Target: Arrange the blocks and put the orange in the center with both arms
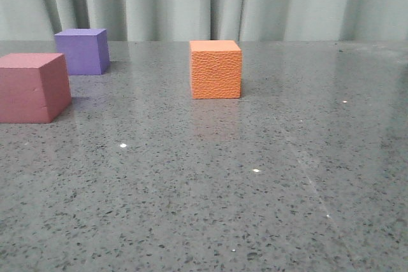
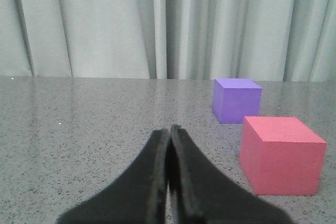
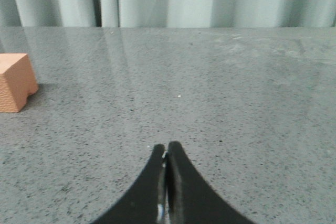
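The orange cube (image 1: 216, 69) with its pebbled faces stands near the middle of the grey speckled table (image 1: 210, 189). A dull red-pink cube (image 1: 32, 87) sits at the left edge of the front view, with a purple cube (image 1: 81, 51) just behind it. My left gripper (image 2: 169, 130) is shut and empty, low over the table, with the red-pink cube (image 2: 281, 155) and purple cube (image 2: 236, 99) ahead and to its right. My right gripper (image 3: 166, 146) is shut and empty too; the orange cube (image 3: 16, 82) shows only at the edge of its view. Neither gripper appears in the front view.
Pale grey-green curtains (image 1: 210, 1) hang along the table's far edge.
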`<action>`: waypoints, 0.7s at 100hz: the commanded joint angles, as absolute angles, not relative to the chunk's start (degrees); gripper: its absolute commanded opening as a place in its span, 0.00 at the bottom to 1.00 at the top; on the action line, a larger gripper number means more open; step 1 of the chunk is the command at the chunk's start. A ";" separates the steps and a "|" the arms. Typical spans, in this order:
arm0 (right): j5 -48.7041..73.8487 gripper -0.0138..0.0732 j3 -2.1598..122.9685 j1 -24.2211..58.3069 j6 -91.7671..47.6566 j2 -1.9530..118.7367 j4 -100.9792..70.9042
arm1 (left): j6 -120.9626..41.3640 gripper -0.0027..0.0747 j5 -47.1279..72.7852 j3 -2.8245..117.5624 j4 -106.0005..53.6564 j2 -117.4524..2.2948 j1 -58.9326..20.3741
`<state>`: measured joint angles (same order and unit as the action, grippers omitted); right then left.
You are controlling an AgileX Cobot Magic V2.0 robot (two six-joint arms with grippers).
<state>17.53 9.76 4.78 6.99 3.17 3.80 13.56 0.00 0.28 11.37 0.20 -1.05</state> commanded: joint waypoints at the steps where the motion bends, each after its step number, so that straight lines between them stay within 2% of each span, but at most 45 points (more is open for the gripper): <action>1: 11.60 0.08 9.37 2.88 5.27 0.98 2.81 | 13.81 0.02 -4.26 -2.84 10.94 2.13 -0.98; 19: 10.38 0.08 6.06 2.04 5.27 -1.99 2.81 | 13.81 0.02 -4.26 -2.84 10.94 2.13 -0.98; 48: 0.72 0.08 -0.33 2.04 5.27 -1.99 2.53 | 13.81 0.02 -4.26 -2.84 10.94 2.13 -0.98; 70: 1.89 0.08 -0.79 2.04 5.27 -1.99 2.53 | 13.81 0.02 -4.26 -2.84 10.94 2.13 -0.98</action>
<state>6.66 -1.61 2.34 5.87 -0.54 2.57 13.56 0.00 0.28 11.37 0.20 -1.05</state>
